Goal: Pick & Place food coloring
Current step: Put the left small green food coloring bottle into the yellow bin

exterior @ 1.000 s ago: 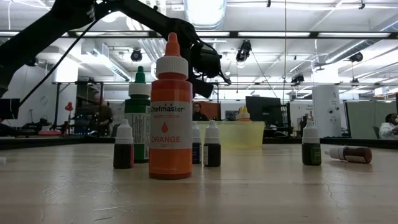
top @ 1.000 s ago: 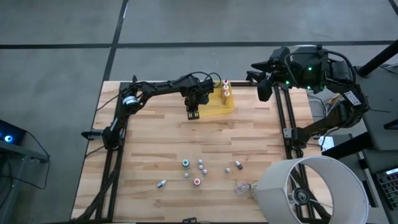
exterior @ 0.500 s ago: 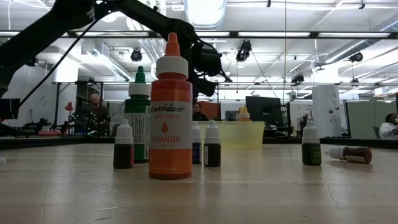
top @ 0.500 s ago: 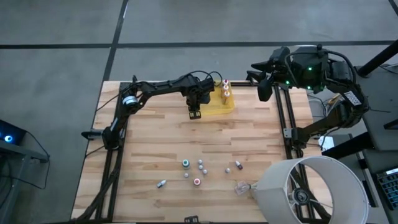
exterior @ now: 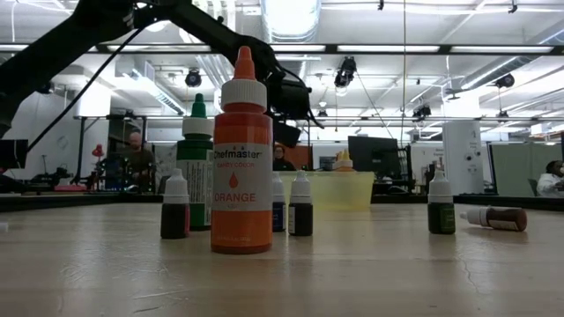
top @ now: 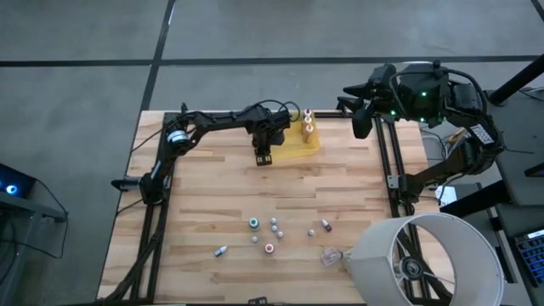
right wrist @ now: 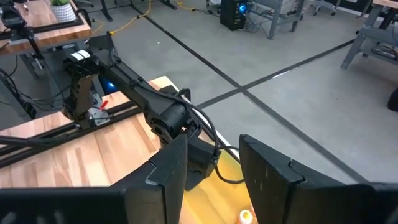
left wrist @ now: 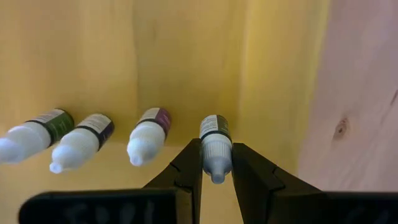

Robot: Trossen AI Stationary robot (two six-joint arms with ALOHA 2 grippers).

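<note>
Nearest the low camera, a large orange bottle (exterior: 241, 158) is stood upright among the loose food coloring bottles (top: 272, 231), which are scattered well short of the yellow tray (top: 299, 144). Beyond them, the left gripper (left wrist: 216, 163) is held at the tray's edge, its fingers pinched on a small white-capped bottle (left wrist: 215, 149); three similar bottles (left wrist: 87, 137) are stood upright in the tray just beside it. Past the tray, off the table, the right gripper (right wrist: 213, 163) is parked with fingers spread.
</note>
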